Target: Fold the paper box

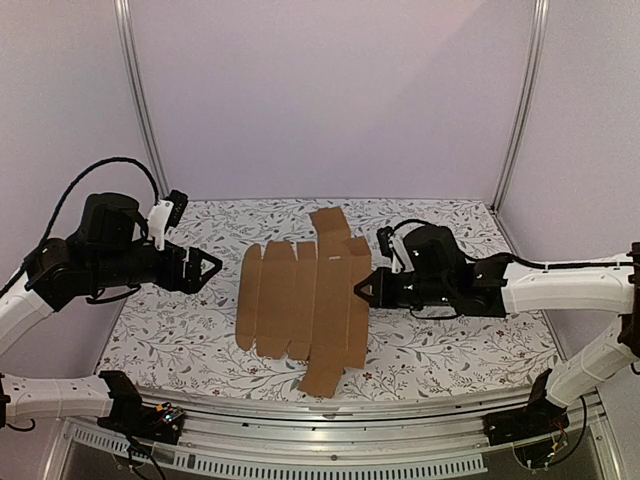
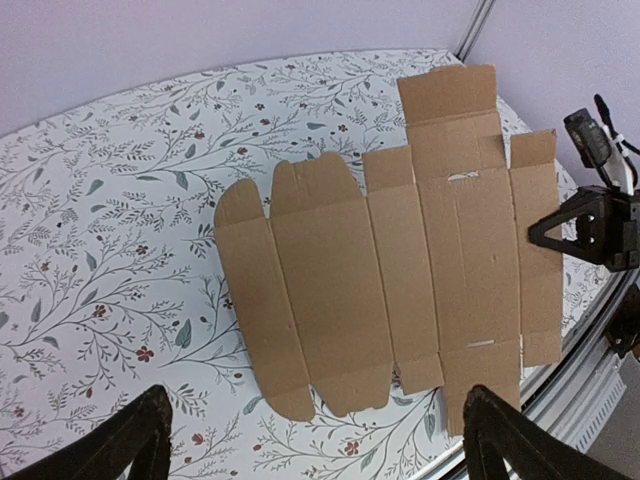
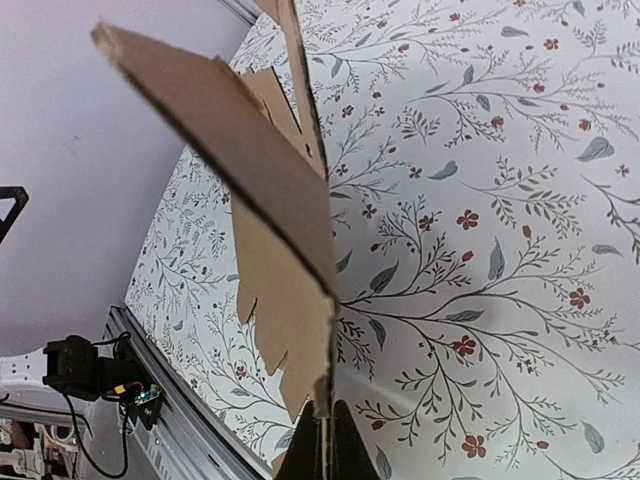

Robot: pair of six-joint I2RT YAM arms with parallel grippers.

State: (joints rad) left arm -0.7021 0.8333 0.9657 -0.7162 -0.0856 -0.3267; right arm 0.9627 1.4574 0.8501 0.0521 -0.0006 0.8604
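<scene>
Paper box (image 1: pixel 295 300) unfolded on floral-print table (image 1: pixel 170 340), pale lilac walls (image 1: pixel 330 90) behind

Desk (image 1: pixel 440 360) covered in white cloth printed with leafy sprigs and red flowers. Pale lilac walls (image 1: pixel 330 90) on three sides, slim metal posts (image 1: pixel 138 100) at far corners. Metal rail (image 1: pixel 400 410) along near edge.

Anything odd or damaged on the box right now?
No damage visible. The box is an unfolded sheet lying slightly askew. Its right edge looks lifted, pinched in the shut right gripper. The left gripper is open and not touching it.
</scene>
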